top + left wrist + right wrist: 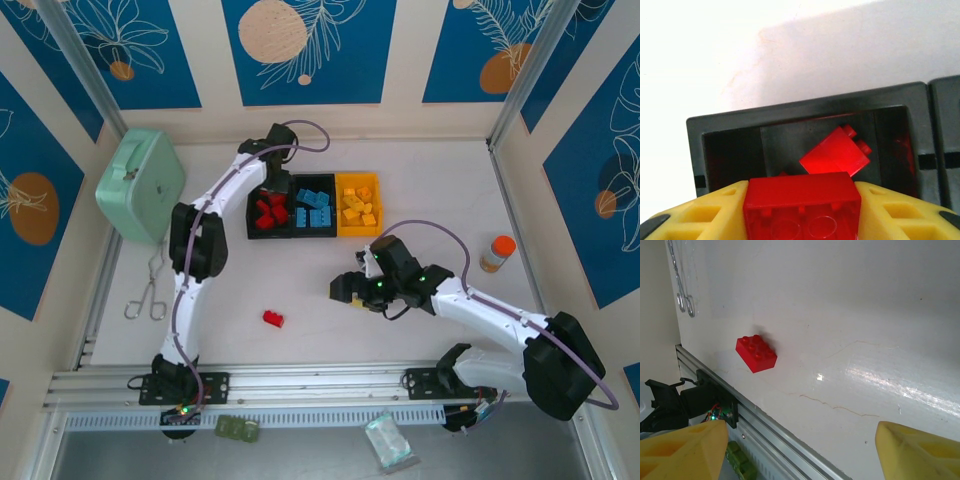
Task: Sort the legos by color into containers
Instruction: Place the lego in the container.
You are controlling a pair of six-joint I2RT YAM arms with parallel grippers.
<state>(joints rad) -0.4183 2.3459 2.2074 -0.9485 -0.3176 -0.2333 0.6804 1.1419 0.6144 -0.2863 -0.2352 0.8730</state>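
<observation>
Over the left black bin (790, 112), my left pincer (802, 220) clamps a red brick (802, 197); other red bricks (270, 211) lie inside. Beside it, the middle black bin (315, 235) holds blue bricks (316, 207) and the yellow bin (379, 205) holds yellow-orange bricks (358, 206). My right pincer (800, 450) gapes wide above the counter (865, 315), near one loose red brick (756, 353).

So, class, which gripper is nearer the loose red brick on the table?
Right. The right gripper hovers right of the loose red brick; the left gripper is far beyond it, over the black bin.
</observation>
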